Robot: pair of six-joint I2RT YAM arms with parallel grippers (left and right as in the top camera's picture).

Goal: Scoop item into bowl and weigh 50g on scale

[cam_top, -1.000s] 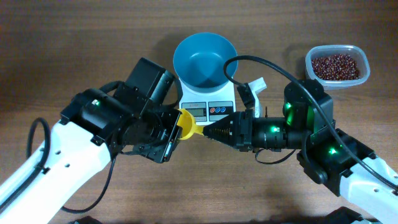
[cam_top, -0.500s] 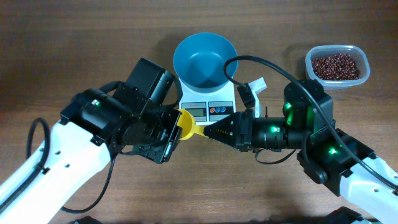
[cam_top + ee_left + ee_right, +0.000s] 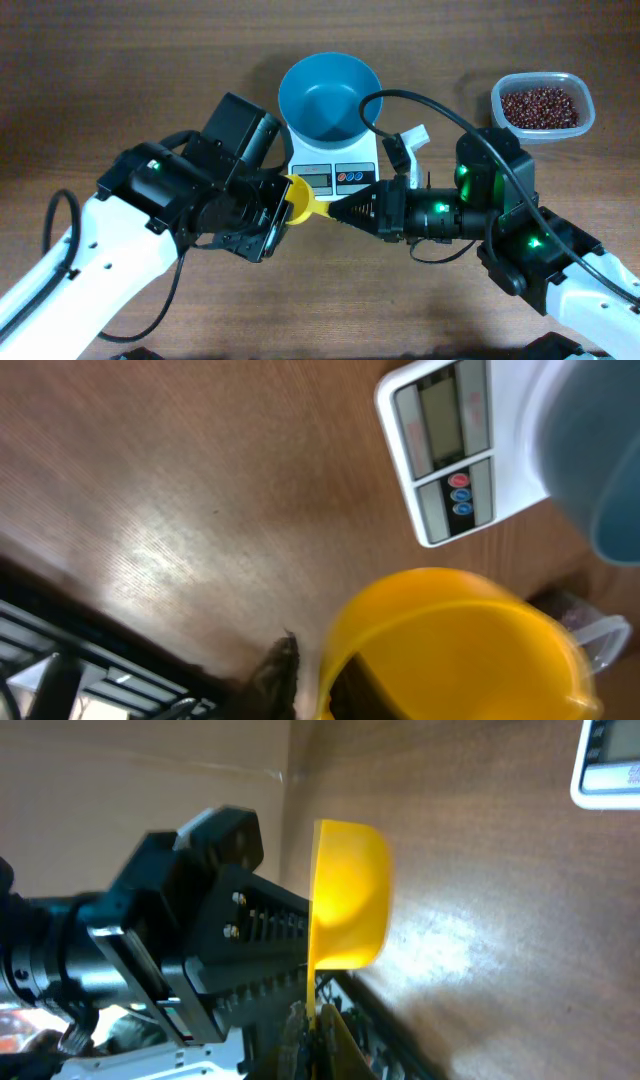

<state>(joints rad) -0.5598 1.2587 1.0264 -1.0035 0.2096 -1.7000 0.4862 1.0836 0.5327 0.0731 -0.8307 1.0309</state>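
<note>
A yellow scoop [image 3: 298, 197] hangs between my two grippers, just in front of the white scale [image 3: 335, 178]. My left gripper [image 3: 285, 200] is starting to open on the scoop's cup [image 3: 450, 640], one finger outside the wall and one inside [image 3: 315, 680]. My right gripper [image 3: 335, 208] is shut on the scoop's thin handle [image 3: 312, 1020]; the cup [image 3: 350, 910] looks empty. The blue bowl [image 3: 328, 95] stands empty on the scale. The reddish-brown beans [image 3: 540, 105] lie in a clear tub at the far right.
The clear tub's rim [image 3: 500, 95] is right of the scale. A small white part of my right arm's camera mount shows by the scale's right edge. The scale's display and buttons [image 3: 445, 450] face the front. Both arms cross the table's near half.
The right gripper's fingers have drawn together on the scoop's handle. The left arm, scoop, bowl and scale have not visibly moved.
</note>
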